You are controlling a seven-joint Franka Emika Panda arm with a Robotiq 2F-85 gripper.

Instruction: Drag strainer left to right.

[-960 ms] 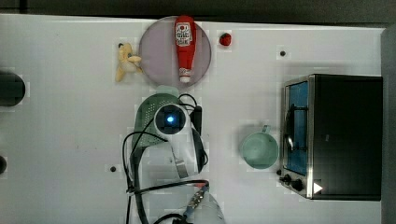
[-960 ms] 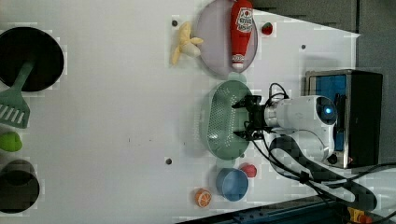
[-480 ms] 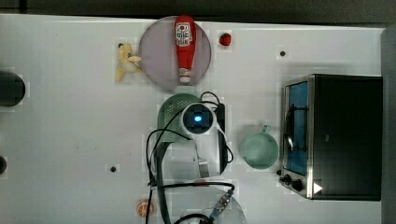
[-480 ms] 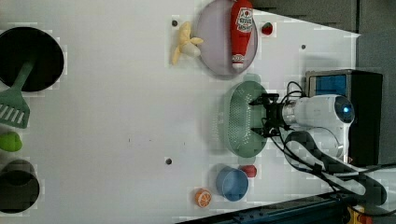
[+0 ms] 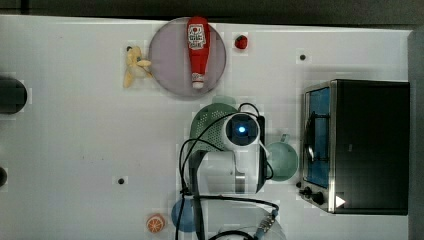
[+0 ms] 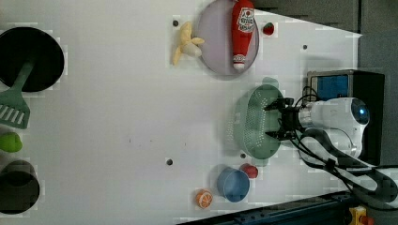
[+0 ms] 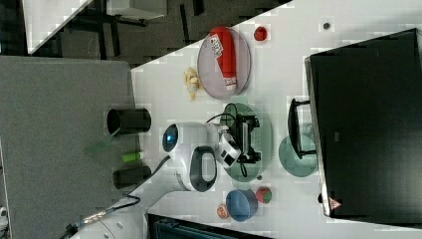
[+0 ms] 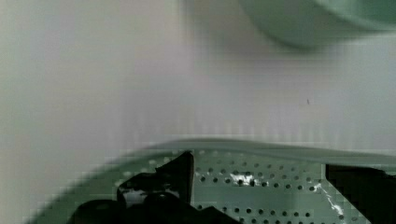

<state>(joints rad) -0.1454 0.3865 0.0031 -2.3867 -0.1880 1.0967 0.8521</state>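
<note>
Fingers spread wide, the gripper (image 6: 278, 120) is reaching down inside the strainer (image 6: 256, 121), centre-right of the left view, probably hooking its wall to drag rather than lift, with the mug (image 5: 282, 161) sitting close by.

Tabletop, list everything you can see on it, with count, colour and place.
Pale green perforated plastic strainer: 1, centre, under gripper.
Teal-green mug: 1, beside oven.
Black toaster oven: 1, top view's right.
Lilac round plate: 1, far edge.
Red ketchup bottle: 1, lying on plate.
Yellow toy banana: 1, beside plate.
Blue bowl: 1, near edge.
Orange slice: 1, beside bowl.
Green spatula: 1, left view's left.
Gripper: open, inside strainer.
</note>
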